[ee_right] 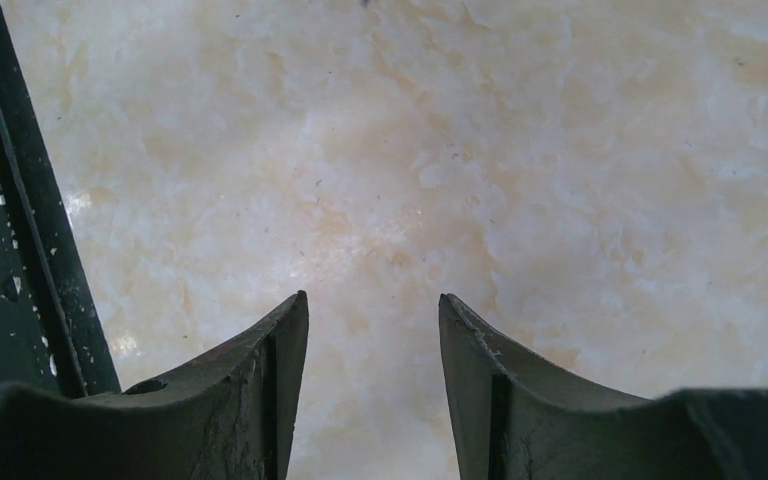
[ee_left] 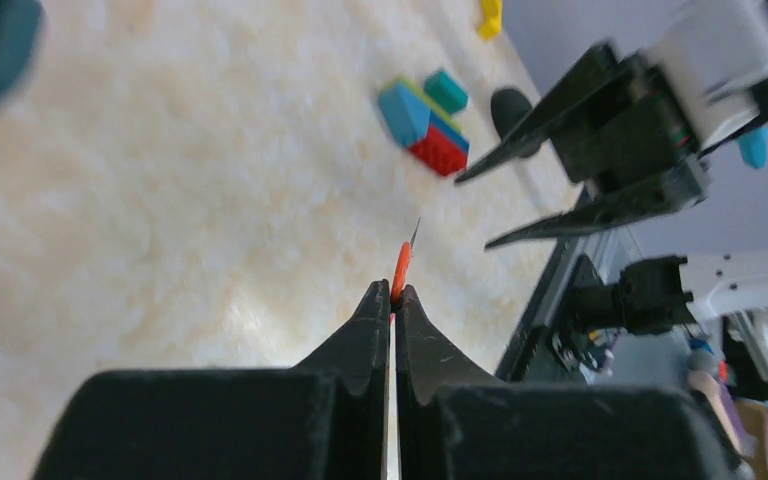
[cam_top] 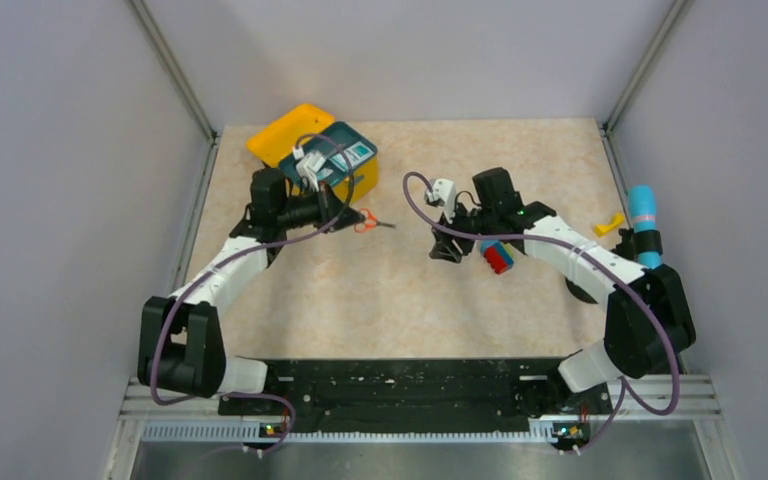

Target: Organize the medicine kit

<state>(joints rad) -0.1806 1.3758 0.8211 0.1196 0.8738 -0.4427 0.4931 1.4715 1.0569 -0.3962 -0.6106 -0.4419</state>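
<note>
The yellow medicine kit (cam_top: 282,136) stands open at the table's far left, with a dark teal tray (cam_top: 352,152) holding small packets on it. My left gripper (cam_top: 348,216) is just in front of the kit. In the left wrist view it (ee_left: 392,293) is shut on small orange-handled scissors (ee_left: 400,268), held edge-on above the table. The scissors also show in the top view (cam_top: 368,221). My right gripper (cam_top: 447,247) is open and empty at mid-table. In the right wrist view it (ee_right: 373,305) hangs over bare tabletop.
A small stack of coloured blocks (cam_top: 497,256) lies beside my right wrist and shows in the left wrist view (ee_left: 425,122). A blue tube (cam_top: 644,222) and a small yellow piece (cam_top: 610,224) lie at the right edge. A black rail (ee_right: 20,250) runs along the near edge.
</note>
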